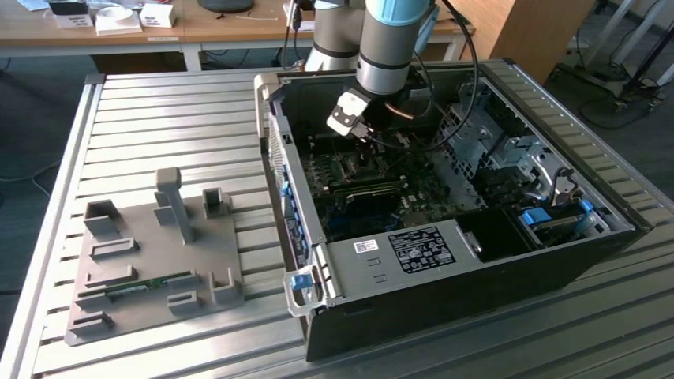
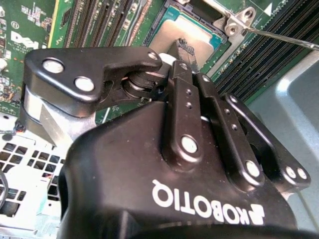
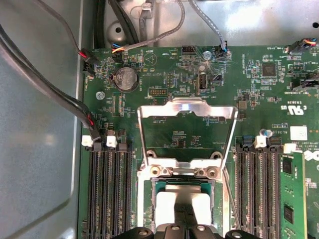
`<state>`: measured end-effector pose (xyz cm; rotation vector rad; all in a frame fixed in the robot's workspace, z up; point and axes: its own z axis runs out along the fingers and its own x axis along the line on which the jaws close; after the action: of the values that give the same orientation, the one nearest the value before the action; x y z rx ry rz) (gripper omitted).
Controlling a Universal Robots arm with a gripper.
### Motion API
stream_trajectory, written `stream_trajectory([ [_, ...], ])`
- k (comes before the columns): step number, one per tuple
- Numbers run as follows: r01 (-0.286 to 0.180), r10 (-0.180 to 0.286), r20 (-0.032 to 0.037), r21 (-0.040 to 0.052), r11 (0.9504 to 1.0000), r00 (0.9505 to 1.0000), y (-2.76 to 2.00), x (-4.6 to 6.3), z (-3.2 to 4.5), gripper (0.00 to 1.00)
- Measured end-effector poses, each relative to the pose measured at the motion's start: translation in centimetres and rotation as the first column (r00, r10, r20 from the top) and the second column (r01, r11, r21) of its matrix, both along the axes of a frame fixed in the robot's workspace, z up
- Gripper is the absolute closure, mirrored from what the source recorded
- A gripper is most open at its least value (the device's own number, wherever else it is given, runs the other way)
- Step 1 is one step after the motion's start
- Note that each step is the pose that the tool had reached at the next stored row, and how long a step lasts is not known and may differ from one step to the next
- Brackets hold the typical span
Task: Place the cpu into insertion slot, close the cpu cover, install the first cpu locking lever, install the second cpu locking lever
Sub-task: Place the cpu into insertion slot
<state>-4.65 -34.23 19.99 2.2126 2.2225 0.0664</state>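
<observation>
Gripper fingers pressed together, with nothing between them, stand tip-down over the cpu, which lies flat in the slot of a green board. In the second wrist view the closed fingertips sit over the cpu's middle; whether they touch its metal top cannot be told. In the first wrist view the fingers hide a strip down the cpu's centre, and its pale surface shows on either side of them.

The cover is open, swung back off the slot on its hinge, so bare board shows through its window. A thin lever runs out from a bracket at the slot's corner, over the nearby memory slots. These black slots flank the slot on two sides, close beside its frame.

Beyond the open cover from the slot lies a coin cell, and cables run along the board's edge.

In the exterior view the arm reaches down into an open case on a ribbed table. Well apart from the slot, outside the case, a grey plate holds a green circuit strip.
</observation>
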Motion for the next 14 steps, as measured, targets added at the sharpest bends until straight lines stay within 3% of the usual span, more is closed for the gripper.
stream_trajectory([
  [14, 0.000, 0.000, 0.0007, 0.0008, 1.0000, 1.0000, 0.01, 0.01, -0.01, 0.89],
])
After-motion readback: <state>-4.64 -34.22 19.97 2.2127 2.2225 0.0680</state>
